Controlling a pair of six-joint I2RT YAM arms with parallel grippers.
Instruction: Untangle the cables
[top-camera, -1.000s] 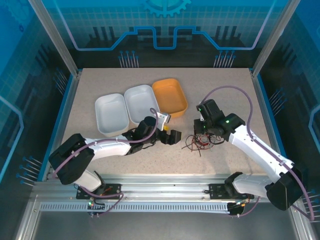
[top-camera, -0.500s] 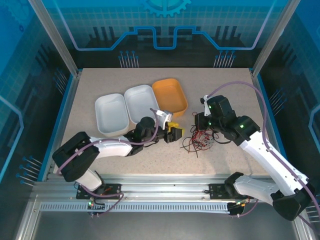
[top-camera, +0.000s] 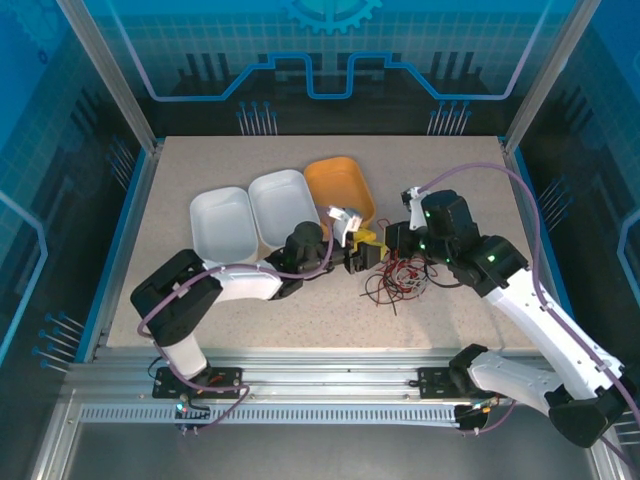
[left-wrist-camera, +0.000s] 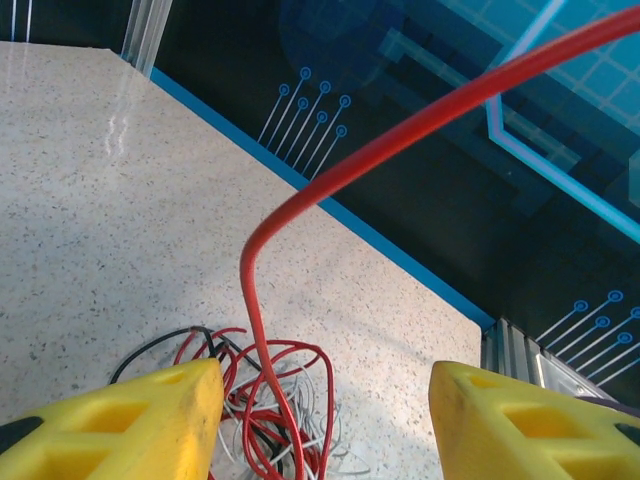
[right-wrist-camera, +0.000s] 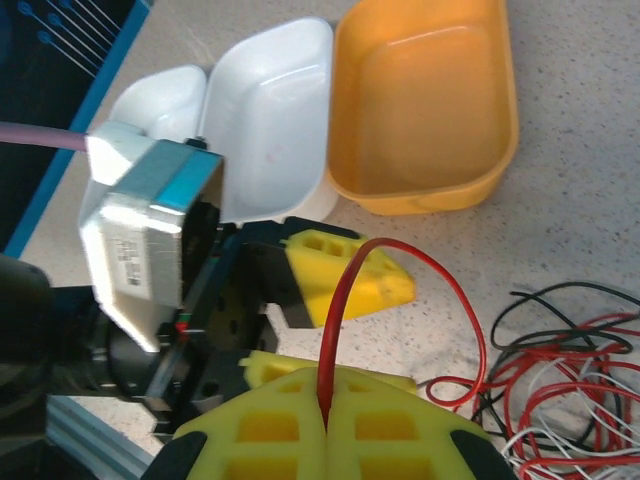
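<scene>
Top view first. Looking at one tangle of cables (top-camera: 398, 282) on the table (top-camera: 200, 170), roughly 5 o'clock from the left claw (top-camera: 360, 255) and 6 o'clock from the right claw (top-camera: 397, 243). Claws nearly nose to nose, left one at 9 o'clock of the right. Counting trays: two white trays (top-camera: 222, 230) side by side, plus one orange tray (top-camera: 340, 190) at 12 o'clock of the left claw. Can't count single strands from up here.

Left wrist next. Left claw (left-wrist-camera: 325, 420) spread, pinching nothing. Got one red cable (left-wrist-camera: 300, 200) coming in from 2 o'clock, bending, then dropping toward 6 through the gap. Sits nearer the left-hand finger and seems to touch neither. Rest of the tangle (left-wrist-camera: 285, 395) heaped low between the fingers: reds, a black, some whites, way too knotted for a number.

Right wrist. Right claw (right-wrist-camera: 325, 425) pressed together on that same red cable (right-wrist-camera: 345, 300). From there, up to 12, then looping over to 3 o'clock and down into the tangle (right-wrist-camera: 560, 380). Left claw's yellow finger (right-wrist-camera: 350, 268) just behind, at 12.

Guessing the next bit hinges on that near-upright run standing inside the left gap. Probably just needs a squeeze across it, left claw being the free and nearer one.
</scene>
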